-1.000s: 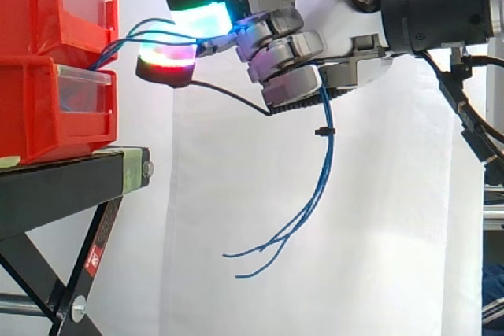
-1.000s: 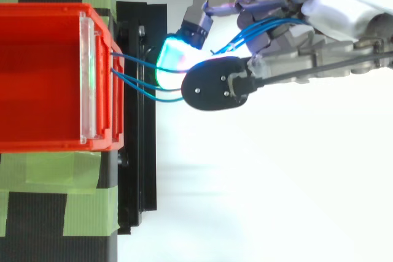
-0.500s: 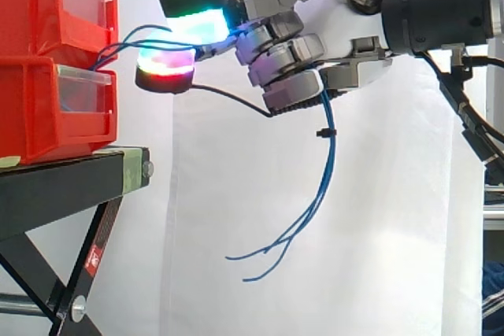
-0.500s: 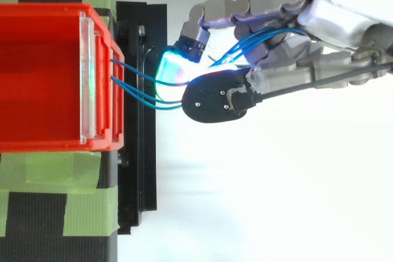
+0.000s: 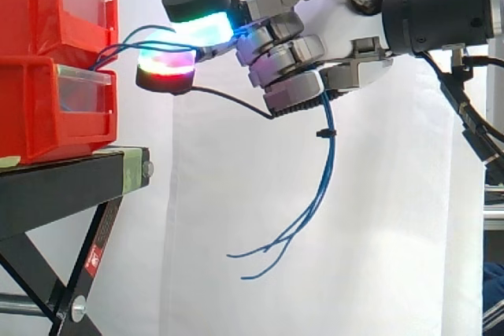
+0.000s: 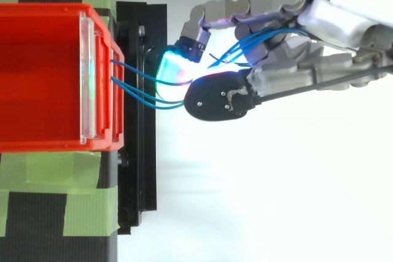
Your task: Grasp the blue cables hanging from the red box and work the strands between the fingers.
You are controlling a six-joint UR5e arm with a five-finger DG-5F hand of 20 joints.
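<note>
Thin blue cables run out of the front of the lower red box and pass to the right into my hand. The hand's fingers are curled round the strands, with two glowing pads pinching them near the box. Past the palm the cables hang down loose and end in splayed tips. In the top view the cables leave the red box and cross between the hand's fingers.
A second red bin sits on top of the first, above a black stand. Green tape strips mark the stand top. A white curtain hangs behind. A black clip sits on the hanging cables.
The hand has shifted slightly; the upper glowing pad sank a little and the hanging cable ends swung a bit to the right. The grip on the strands holds.
</note>
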